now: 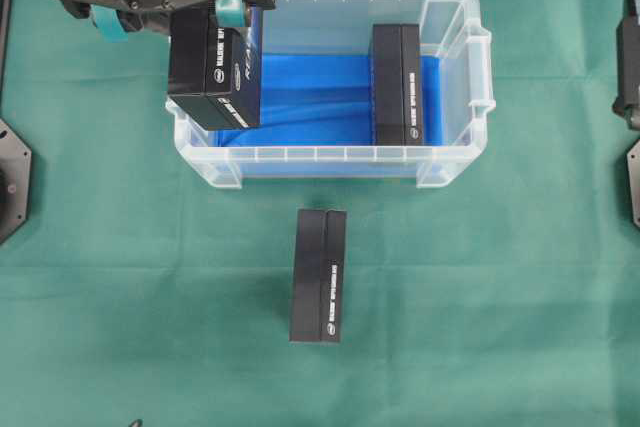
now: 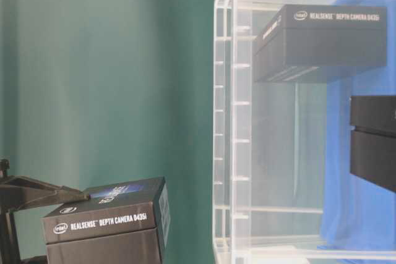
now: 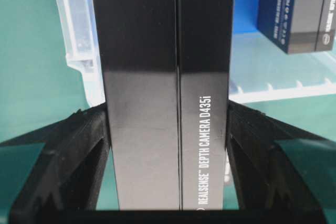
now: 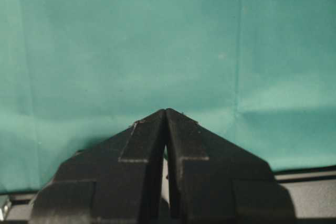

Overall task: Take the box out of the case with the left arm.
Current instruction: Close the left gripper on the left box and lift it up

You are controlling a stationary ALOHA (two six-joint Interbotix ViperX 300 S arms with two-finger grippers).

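Now I am clamping my left claw [image 3: 168, 129] on the RealSense box [image 3: 168, 77], holding it above the case's [image 1: 330, 162] left rim, green cloth [image 1: 150, 297] lying open beyond; my right claw [image 4: 166, 113] is hanging clenched.

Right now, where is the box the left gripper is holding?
In the overhead view the held box hangs over the case's left end, clamped in the left gripper; another box stands inside at right.

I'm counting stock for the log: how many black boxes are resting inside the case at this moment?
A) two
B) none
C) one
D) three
C: one box stands on the blue floor of the case; another is clamped in the left gripper above the rim, and a third lies on the cloth.
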